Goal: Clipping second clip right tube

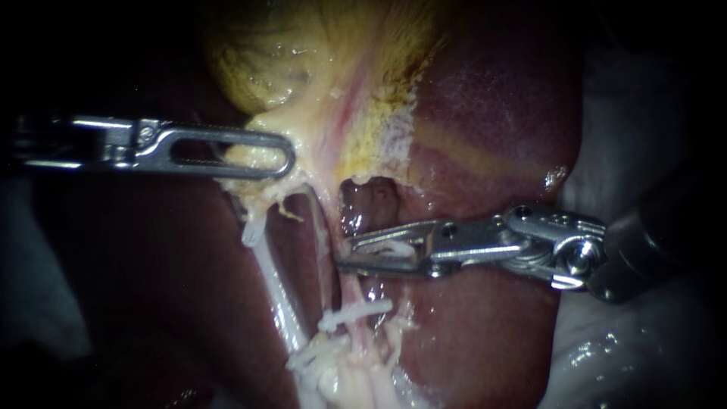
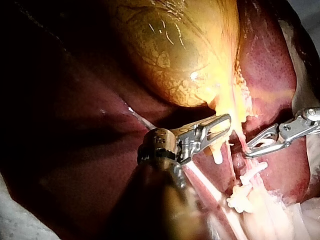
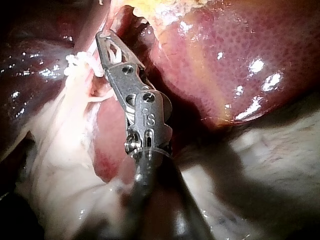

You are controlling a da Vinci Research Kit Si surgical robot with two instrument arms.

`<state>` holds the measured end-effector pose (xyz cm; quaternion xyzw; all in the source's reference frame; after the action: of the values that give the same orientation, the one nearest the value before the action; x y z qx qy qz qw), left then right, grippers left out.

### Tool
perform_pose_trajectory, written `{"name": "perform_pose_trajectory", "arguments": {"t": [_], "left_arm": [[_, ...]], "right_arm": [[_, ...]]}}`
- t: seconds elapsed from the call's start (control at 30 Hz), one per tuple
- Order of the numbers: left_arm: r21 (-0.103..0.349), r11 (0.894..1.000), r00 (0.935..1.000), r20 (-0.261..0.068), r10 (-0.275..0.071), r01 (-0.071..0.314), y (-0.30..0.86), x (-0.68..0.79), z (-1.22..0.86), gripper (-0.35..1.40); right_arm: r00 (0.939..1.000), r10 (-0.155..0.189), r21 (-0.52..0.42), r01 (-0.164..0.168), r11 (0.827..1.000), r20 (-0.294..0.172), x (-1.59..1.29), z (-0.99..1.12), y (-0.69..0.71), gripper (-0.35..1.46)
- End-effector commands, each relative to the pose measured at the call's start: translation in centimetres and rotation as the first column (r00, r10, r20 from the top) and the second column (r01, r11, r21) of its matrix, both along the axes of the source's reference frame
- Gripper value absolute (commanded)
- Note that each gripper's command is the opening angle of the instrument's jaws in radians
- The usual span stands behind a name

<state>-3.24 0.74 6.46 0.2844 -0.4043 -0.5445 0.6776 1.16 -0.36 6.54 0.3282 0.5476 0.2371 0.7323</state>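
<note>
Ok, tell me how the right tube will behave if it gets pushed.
Probably floppy: the right tube is a thin strand and would bend sideways. Likely slippery, since the liver beside it glistens wet. Possibly easy to tear, being so slender.

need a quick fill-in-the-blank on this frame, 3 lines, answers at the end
1. The left instrument grips the yellow neck of the ____.
2. The jaws of the right instrument, at the right tube, stand ____.
3. In the endoscope view, below those jaws a white ____ already sits on that tube.
Answers: gallbladder; open; clip.
</note>
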Motion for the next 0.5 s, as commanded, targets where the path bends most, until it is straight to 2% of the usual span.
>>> {"name": "perform_pose_trajectory", "arguments": {"t": [0.03, 0.43, 0.5], "left_arm": [[0.000, 1.000, 1.0000, 0.000, 0.000, 0.000, 0.00, 0.00, 0.00, -0.35], [0.000, 1.000, 1.0000, 0.000, 0.000, 0.000, 0.00, 0.00, 0.01, -0.35], [0.000, 1.000, 1.0000, 0.000, 0.000, 0.000, 0.00, 0.00, 0.01, -0.35]], "right_arm": [[1.0000, 0.000, 0.000, 0.000, 1.000, 0.000, 0.00, 0.00, 0.00, -0.26], [1.0000, -0.001, -0.001, 0.001, 1.000, 0.000, 0.00, 0.00, -0.01, -0.25], [1.0000, 0.000, -0.001, 0.000, 1.000, 0.000, 0.00, 0.00, -0.01, -0.12]]}}
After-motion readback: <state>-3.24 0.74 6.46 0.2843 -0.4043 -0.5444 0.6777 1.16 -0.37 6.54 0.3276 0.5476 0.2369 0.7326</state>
